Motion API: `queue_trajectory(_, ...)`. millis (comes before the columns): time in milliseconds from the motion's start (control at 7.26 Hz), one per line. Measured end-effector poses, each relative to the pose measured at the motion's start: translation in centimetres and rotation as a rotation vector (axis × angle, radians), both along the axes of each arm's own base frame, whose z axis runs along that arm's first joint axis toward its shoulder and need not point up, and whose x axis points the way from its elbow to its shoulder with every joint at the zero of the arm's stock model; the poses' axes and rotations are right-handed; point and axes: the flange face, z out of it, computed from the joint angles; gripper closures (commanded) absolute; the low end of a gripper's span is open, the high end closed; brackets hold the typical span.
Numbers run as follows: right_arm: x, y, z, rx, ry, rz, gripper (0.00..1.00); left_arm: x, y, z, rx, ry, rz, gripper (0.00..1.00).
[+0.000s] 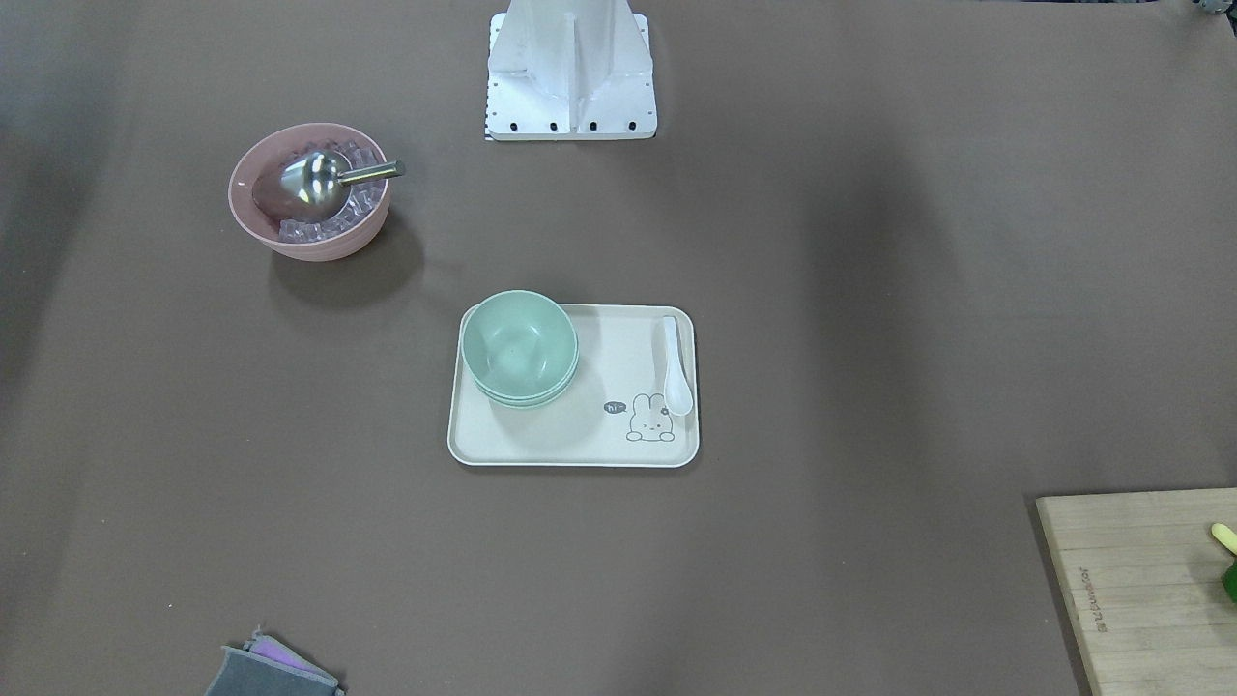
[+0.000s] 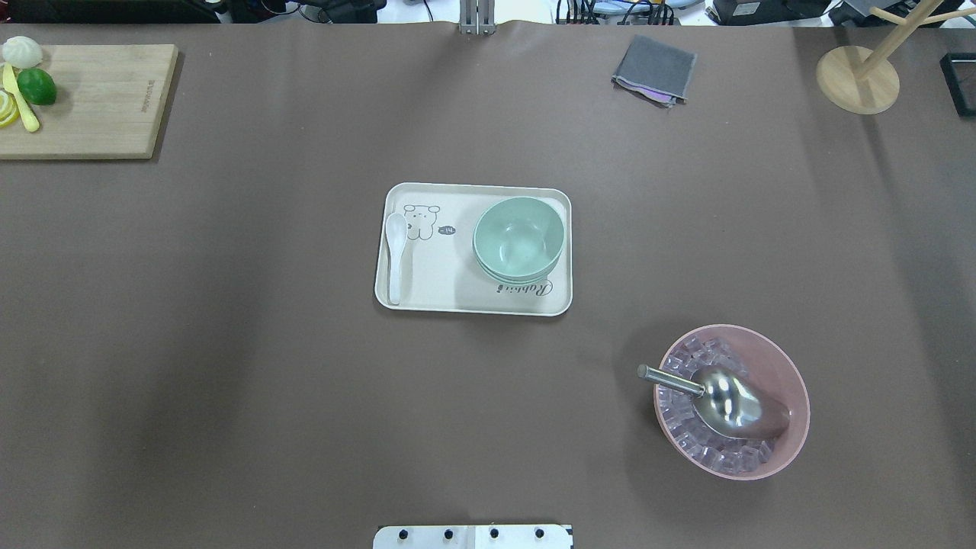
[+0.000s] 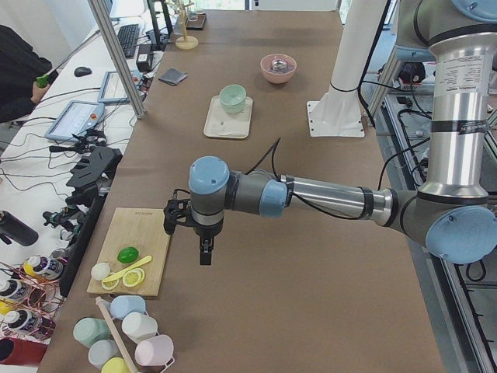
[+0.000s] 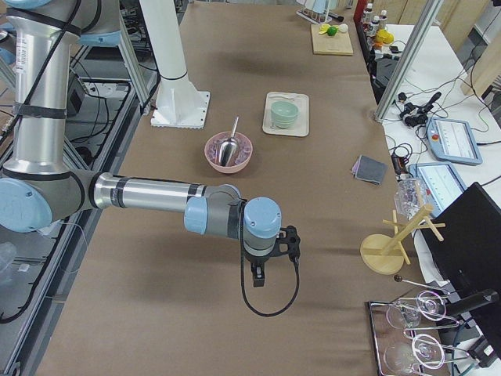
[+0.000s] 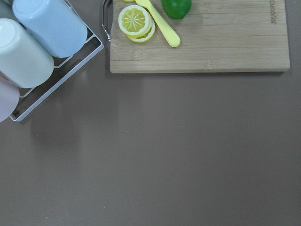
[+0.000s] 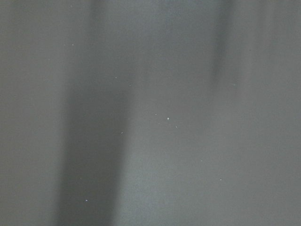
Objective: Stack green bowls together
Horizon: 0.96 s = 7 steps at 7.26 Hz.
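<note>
One stack of green bowls [image 2: 520, 238]: nested, rims up, on the end of the cream tray [image 2: 473, 301] away from the white spoon; no gripper near.
Cream tray: in the middle of the brown counter [image 2: 229, 343]; rabbit drawing printed on it.
White spoon [image 2: 395, 255]: lying along the tray's opposite short edge, apart from the bowls.
Pink bowl [image 2: 789, 374]: off the tray, on the robot's right; holds clear ice cubes [image 2: 686, 358] and a metal scoop [image 2: 732, 404].
Left gripper [image 3: 205, 252]: points down over the counter beside the wooden cutting board [image 2: 99, 99], well apart from the tray; spread or pressed together, cannot tell.
Right gripper [image 4: 259, 274]: points down over bare counter, well apart from the pink bowl; state likewise cannot be told.
Cutting board: carries a lime [image 2: 36, 86] and lemon slices [image 5: 135, 21].
Grey cloth [image 2: 654, 70]: at the counter's far edge.
</note>
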Motion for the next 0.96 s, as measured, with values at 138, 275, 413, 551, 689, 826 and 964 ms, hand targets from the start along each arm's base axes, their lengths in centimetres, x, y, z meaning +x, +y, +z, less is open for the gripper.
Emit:
queue_trajectory(138, 0.0, -0.4, -0.3, 0.003, -0.001, 0.003, 0.0, -1.8, 0.2, 1.3, -0.02, 0.003, -0.036, 0.02)
queue_trajectory(275, 0.1, -0.8, -0.5, 0.004, -0.001, 0.005, 0.0, -2.6, 0.3, 2.0, -0.027, 0.003, -0.052, 0.02)
queue_trajectory(413, 0.1, -1.2, -0.9, 0.005, -0.001, 0.006, 0.0, -2.9, 0.3, 2.5, -0.028, 0.0, -0.057, 0.02)
queue_trajectory(551, 0.1, -1.8, -1.5, 0.008, 0.0, 0.006, 0.0, -3.0, 0.3, 3.5, -0.028, -0.001, -0.057, 0.02)
queue_trajectory(689, 0.2, -2.4, -1.9, 0.009, 0.002, 0.006, 0.0, -3.0, 0.5, 5.0, -0.022, -0.002, -0.057, 0.02)
queue_trajectory(826, 0.2, -2.8, -2.2, 0.007, 0.003, 0.006, 0.0, -3.0, 0.7, 6.6, -0.017, -0.002, -0.059, 0.02)
queue_trajectory(964, 0.2, -3.0, -2.3, 0.005, 0.004, 0.006, 0.0, -3.0, 0.8, 7.6, -0.013, 0.002, -0.061, 0.02)
